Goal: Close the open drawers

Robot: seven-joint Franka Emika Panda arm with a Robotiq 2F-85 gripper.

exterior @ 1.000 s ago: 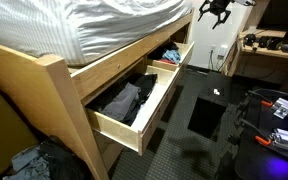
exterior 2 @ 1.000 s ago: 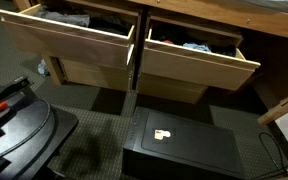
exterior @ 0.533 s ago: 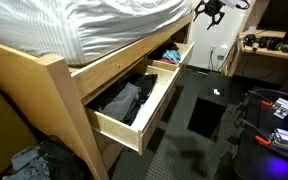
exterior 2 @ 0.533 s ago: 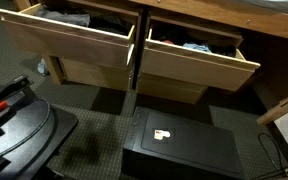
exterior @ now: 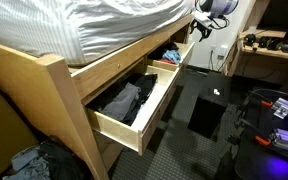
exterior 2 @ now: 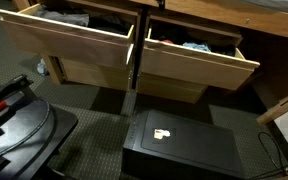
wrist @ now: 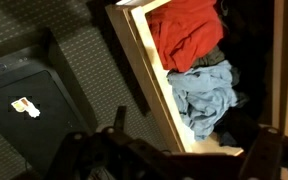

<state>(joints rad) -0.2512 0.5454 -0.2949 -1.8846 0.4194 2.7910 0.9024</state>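
Gripper [exterior: 204,22] half cropped above open drawers [exterior 2: 199,68], jaws indistinct

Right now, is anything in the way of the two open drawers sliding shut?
Nothing visible blocks the near drawer or the far drawer. Dark clothes in the near one heap up near its rim and might catch. The black box on the floor stands out front, apart.

Gripper [exterior: 208,14]: in an exterior view we see a small black, angular shape with a paler grey patch on top.
Fingers [wrist: 92,156]: in the wrist view we see matte black linkages, blurred and shadowed.
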